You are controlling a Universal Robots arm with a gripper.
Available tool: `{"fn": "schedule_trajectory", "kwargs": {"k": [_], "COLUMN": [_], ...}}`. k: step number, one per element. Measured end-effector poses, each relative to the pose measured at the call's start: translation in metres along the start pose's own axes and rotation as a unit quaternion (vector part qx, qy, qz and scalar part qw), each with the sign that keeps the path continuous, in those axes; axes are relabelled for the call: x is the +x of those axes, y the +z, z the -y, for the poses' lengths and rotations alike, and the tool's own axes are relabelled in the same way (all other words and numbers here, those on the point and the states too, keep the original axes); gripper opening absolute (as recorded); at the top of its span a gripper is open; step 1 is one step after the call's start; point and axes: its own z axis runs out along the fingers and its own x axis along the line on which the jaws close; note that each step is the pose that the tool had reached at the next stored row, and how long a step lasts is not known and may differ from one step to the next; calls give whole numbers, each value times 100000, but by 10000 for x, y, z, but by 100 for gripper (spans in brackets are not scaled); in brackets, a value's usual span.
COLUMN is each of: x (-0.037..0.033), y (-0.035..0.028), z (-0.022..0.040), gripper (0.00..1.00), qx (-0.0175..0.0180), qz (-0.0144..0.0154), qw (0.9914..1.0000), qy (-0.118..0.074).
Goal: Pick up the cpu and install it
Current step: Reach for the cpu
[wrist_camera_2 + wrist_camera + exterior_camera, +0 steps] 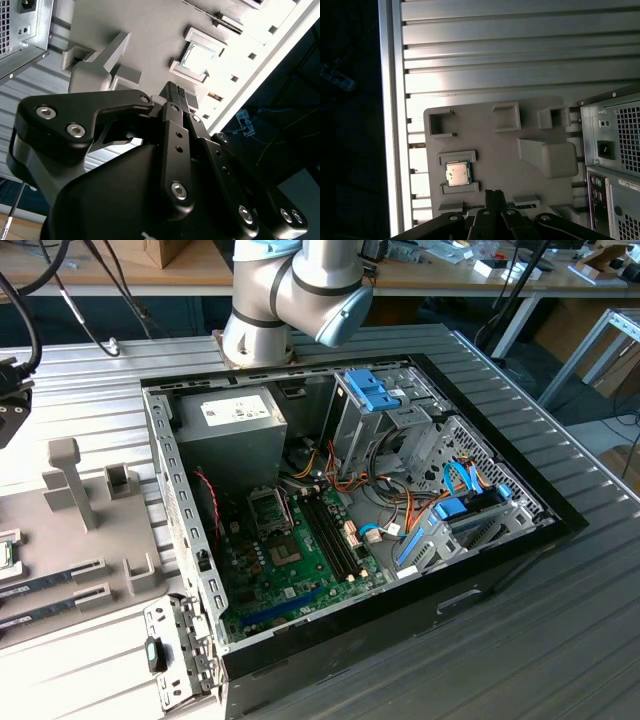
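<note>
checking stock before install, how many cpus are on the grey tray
1. The cpu lies in a framed pocket of the grey tray, seen in both wrist views. The gripper covers part of it, so another may be hidden.

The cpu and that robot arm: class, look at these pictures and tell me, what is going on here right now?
A robot arm holds its pincer over a grey holder plate that sits beside the open computer case. The cpu lies in its recess on that plate, not yet picked up. The pincer is close to it but not touching, shut and holding nothing. The motherboard lies exposed inside the case.
</note>
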Motion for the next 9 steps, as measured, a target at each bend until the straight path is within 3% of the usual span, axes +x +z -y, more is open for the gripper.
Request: {"fn": "schedule_trajectory", "kwargs": {"k": [9], "x": [5], "y": [27], "z": [-1], "gripper": [11], "qx": [2], "qz": [-2], "qw": [100000], "qy": [6]}}
